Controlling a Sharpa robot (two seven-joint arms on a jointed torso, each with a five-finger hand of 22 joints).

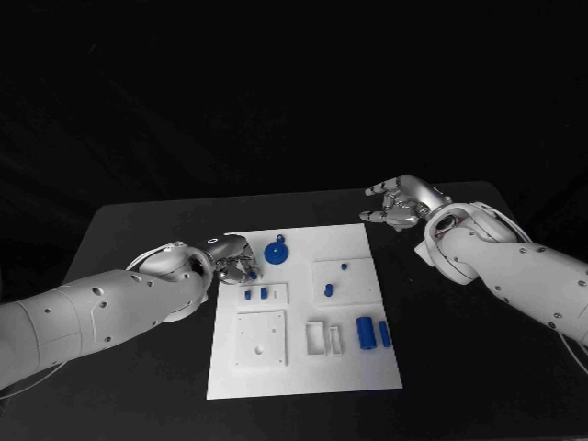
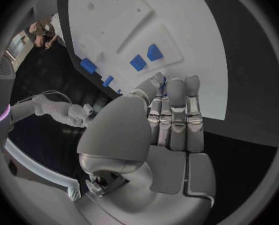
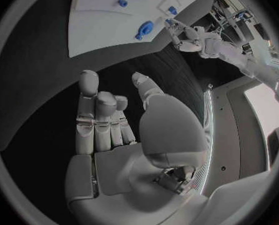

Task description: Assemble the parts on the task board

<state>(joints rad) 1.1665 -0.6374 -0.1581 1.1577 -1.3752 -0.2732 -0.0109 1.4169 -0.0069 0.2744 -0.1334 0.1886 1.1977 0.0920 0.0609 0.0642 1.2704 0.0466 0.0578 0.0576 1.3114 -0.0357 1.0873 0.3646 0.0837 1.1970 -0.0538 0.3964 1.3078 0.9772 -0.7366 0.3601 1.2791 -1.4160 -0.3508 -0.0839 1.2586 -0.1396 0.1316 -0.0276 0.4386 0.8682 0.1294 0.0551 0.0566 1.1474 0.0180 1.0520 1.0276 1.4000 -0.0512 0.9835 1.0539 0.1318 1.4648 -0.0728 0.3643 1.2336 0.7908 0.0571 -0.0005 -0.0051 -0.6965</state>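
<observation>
Two hands at the board (image 1: 303, 312) on the black desk (image 1: 135, 230).

The white board lies mid-desk, its long axis running away from the robot. On it: a round blue part (image 1: 277, 250) near the far edge, two small blue pegs (image 1: 255, 294) in a recessed block, one peg (image 1: 329, 290) further right, and two blue cylinders (image 1: 369, 333) lying lengthwise at the near right, beside white slots. The left hand (image 1: 233, 266) hovers over the board's far left corner, just beside the round part, its fingers (image 2: 176, 110) straight and close together, grasping a small blue peg. The right hand (image 1: 402, 204) is off the board, above bare desk beyond the far right corner; its fingers (image 3: 94, 115) are loosely extended and released, touching nothing.
</observation>
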